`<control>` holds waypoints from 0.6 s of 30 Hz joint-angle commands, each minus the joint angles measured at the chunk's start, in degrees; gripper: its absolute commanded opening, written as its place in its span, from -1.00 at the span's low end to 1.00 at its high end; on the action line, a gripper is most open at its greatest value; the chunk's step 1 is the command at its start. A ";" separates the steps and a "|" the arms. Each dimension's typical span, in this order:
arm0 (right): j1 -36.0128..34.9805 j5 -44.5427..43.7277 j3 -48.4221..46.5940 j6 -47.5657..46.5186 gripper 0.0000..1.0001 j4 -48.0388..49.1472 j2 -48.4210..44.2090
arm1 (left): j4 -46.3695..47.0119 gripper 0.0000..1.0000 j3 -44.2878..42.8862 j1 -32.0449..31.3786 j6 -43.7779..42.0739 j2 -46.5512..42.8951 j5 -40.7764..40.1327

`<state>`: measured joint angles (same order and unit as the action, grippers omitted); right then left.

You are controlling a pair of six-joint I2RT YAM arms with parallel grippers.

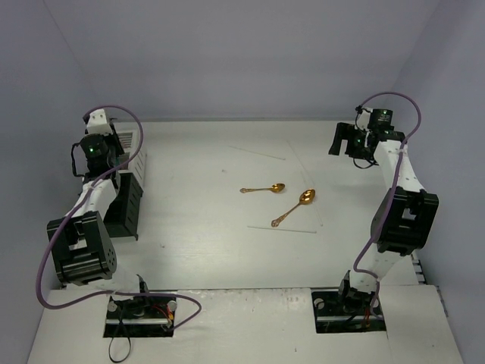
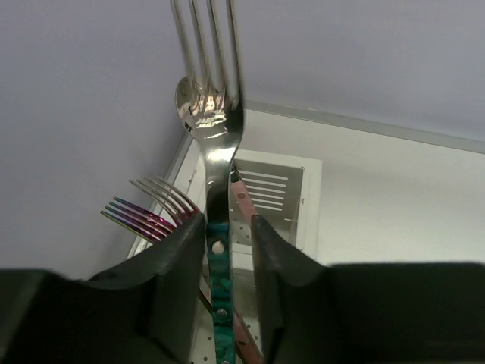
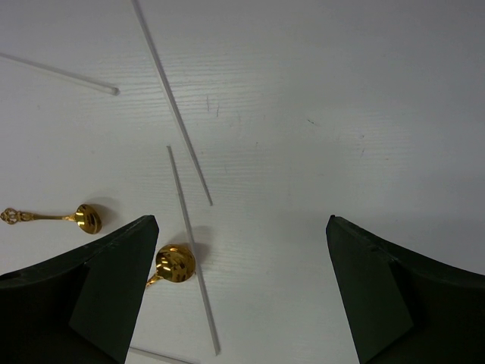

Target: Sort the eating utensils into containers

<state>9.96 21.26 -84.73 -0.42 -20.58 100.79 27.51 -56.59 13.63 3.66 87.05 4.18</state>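
Releases a teal-handled fork (image 2: 216,144) from the left gripper (image 2: 229,250), tines up, at the far left by the white slatted bin (image 2: 292,189). Shows a purple fork (image 2: 148,212) just beside it. Holds the right gripper (image 3: 241,235) wide open, empty, above the table (image 1: 197,227). Leaves one gold spoon (image 1: 265,189), a second gold spoon (image 1: 297,205) and thin sticks (image 3: 173,106) lying mid-table.

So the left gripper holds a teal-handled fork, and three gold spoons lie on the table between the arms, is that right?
Not quite. Only two gold spoons lie on the table, not three; the top external view shows both, between the arms. The left gripper is releasing the teal-handled fork.
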 commanded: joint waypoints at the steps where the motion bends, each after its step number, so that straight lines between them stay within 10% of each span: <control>1: -0.55 -0.56 -0.70 -0.10 0.82 1.68 -1.17 | 6.37 -0.23 -0.68 0.43 1.22 -4.17 -1.33; 5: -0.62 -0.72 -0.70 -0.10 0.82 1.68 -1.75 | 5.21 0.20 -1.53 0.43 1.35 -6.78 -0.69; 10: -0.90 -0.43 -0.35 -0.01 0.82 1.68 -2.53 | -1.73 0.25 -8.24 0.43 -0.31 -11.44 3.27; 18: -6.76 -4.27 2.19 -5.91 0.63 -0.35 -2.38 | -50.15 0.37 -37.94 -5.70 -11.90 -5.88 17.17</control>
<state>8.02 20.52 -83.53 -1.89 -20.46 100.68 -0.59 -83.91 11.91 -0.53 80.95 13.44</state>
